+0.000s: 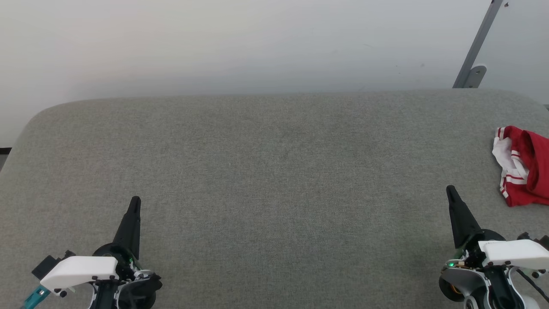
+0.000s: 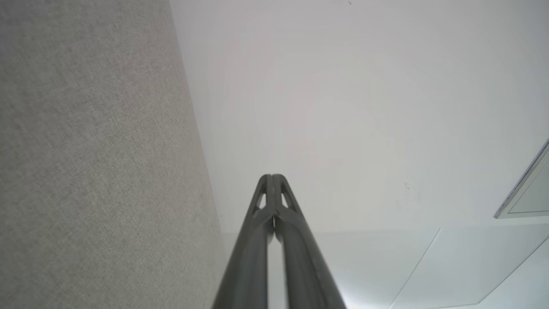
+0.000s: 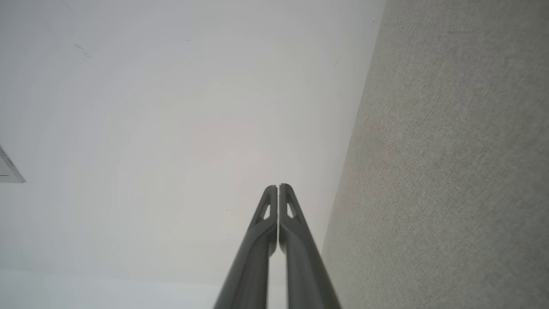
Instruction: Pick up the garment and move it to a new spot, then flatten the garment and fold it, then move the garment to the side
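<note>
The garment (image 1: pixel 525 167), red with white and striped trim, lies bunched at the far right edge of the grey table (image 1: pixel 274 171), partly cut off by the head view's border. My right gripper (image 1: pixel 450 189) rests at the lower right, shut and empty, a short way left of and nearer than the garment. At the lower left my left gripper (image 1: pixel 135 200) is shut and empty too, far from the garment. In the left wrist view my left gripper (image 2: pixel 272 176) shows its fingers pressed together, and in the right wrist view my right gripper (image 3: pixel 278 186) does the same.
A pale wall (image 1: pixel 257 43) rises behind the table's far edge. A grey metal bracket (image 1: pixel 474 56) leans on it at the upper right. The table's corners are rounded.
</note>
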Motion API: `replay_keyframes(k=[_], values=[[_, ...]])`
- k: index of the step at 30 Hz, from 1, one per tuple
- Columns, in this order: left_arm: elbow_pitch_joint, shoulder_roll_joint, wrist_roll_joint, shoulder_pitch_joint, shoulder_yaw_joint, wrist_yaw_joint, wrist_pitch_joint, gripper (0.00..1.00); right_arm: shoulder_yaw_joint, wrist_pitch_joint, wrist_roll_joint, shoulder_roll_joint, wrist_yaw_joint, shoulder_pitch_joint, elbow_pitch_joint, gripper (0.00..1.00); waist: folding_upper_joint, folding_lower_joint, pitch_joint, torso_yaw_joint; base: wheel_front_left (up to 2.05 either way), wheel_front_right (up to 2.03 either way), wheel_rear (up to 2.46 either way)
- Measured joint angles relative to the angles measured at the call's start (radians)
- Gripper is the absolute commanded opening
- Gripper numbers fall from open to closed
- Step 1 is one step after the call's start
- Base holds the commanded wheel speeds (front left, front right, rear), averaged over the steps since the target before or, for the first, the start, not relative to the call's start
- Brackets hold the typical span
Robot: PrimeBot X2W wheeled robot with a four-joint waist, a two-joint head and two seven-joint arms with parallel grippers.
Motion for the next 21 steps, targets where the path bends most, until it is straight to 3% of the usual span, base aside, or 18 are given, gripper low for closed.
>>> replay_keyframes(k=[21], values=[[0.000,-0.001,0.000,0.000,0.001,0.000,0.000,0.00,0.000,0.000,0.000,0.000,0.000,0.000,0.000,0.00,0.0000,0.0000,0.000,0.000,0.00,0.00,0.00]])
